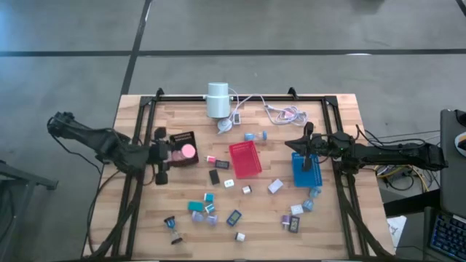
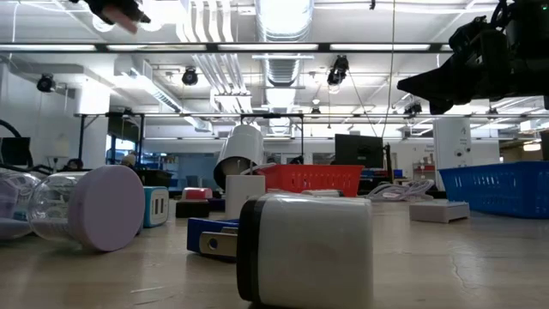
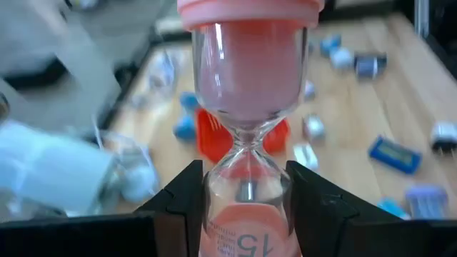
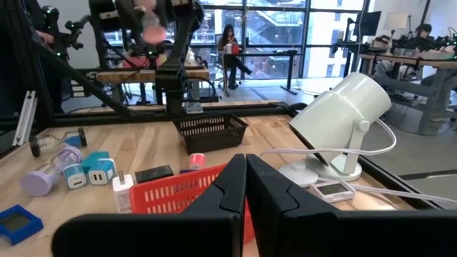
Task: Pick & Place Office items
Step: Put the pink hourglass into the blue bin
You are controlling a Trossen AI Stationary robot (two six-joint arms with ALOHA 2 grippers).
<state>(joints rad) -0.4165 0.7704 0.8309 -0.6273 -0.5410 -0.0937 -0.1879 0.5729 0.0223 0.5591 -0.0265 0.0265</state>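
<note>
A pink hourglass (image 3: 246,128) is held above the black tray (image 1: 182,140). The other small office items (image 1: 218,211) lie scattered across the desk (image 1: 145,233), mostly near side.

Robotics lab: exposed ceiling ducts (image 2: 283,64), workbenches (image 4: 153,73), seated person (image 4: 230,44) by windows.

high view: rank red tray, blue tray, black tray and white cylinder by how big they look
1. red tray
2. blue tray, close to the red one and partly covered by the right arm, so unsure
3. black tray
4. white cylinder, close to the black tray
</note>
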